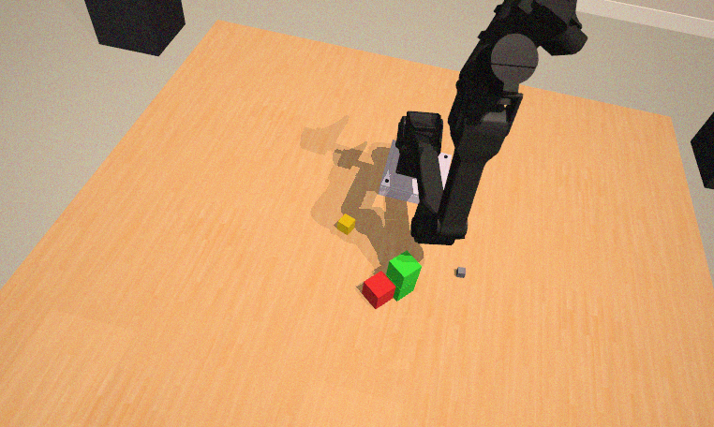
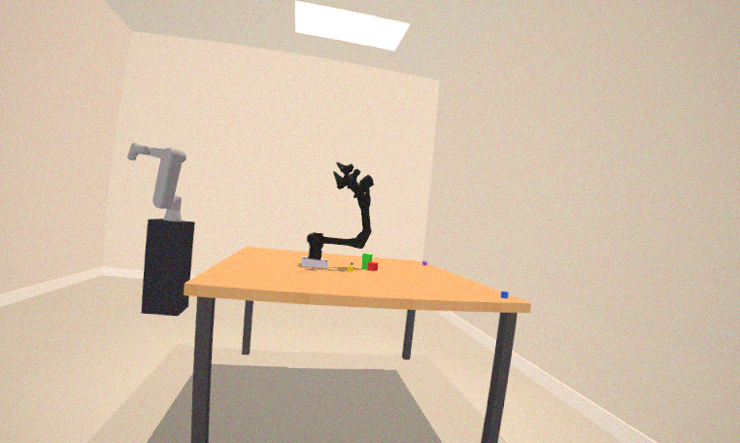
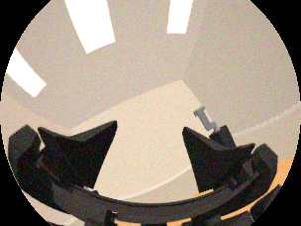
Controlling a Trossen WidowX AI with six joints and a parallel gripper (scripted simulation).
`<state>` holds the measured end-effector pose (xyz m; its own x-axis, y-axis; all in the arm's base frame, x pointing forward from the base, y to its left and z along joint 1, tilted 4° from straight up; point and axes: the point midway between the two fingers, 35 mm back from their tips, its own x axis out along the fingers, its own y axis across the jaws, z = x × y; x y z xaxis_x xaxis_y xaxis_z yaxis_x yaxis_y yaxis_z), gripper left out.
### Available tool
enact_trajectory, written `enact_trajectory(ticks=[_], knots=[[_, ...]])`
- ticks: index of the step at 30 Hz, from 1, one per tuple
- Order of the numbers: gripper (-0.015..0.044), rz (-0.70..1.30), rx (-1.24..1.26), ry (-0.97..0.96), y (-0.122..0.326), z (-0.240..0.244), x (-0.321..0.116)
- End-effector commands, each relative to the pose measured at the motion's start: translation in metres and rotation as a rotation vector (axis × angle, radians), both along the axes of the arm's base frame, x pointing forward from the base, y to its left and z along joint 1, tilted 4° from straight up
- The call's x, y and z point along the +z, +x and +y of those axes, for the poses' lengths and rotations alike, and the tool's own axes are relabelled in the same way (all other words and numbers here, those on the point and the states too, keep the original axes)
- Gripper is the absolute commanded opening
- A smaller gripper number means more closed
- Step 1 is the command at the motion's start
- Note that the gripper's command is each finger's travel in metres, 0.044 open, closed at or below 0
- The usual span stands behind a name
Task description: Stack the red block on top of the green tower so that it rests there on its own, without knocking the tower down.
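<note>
From above, the arm [image 1: 471, 138] climbs out of the top of the picture, so its gripper is cut off there; the outside view has the gripper [image 2: 342, 171] raised high over the table [image 2: 285, 289], too small to read, and the wrist view settles it: two dark fingers spread wide, only wall and ceiling lights between them, gripping nothing. Down on the wood, the red block [image 1: 379, 289] sits on the table right against the green tower [image 1: 404, 274], on its near-left side as the overhead camera sees it, and I cannot tell whether the two actually touch. The tower stands upright, taller than the block; whether it is one piece or several, I cannot make out. Counting now: one red block, one green tower, one yellow cube [image 1: 345, 224] lying in the arm's shadow, one tiny grey cube [image 1: 460, 272] to the tower's right. From the side there is also one blue cube [image 2: 504, 294] near the table's corner and one purple speck [image 2: 423, 262] at the far edge, both missing overhead. One grey arm [image 2: 160, 179] stands on a black pedestal [image 2: 166, 266] beside the table.
</note>
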<state>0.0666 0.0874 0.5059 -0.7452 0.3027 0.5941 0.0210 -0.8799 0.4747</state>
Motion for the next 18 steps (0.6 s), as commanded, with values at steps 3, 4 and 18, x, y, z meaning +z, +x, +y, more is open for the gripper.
enact_trajectory(ticks=[3, 4, 18], knots=[[0.0440, -0.018, 0.052, 0.016, -0.013, -0.005, 0.002], [0.0440, -0.032, 0.087, 0.027, -0.021, -0.009, 0.004], [0.0440, -0.264, 0.513, 0.136, -0.120, -0.060, 0.001]])
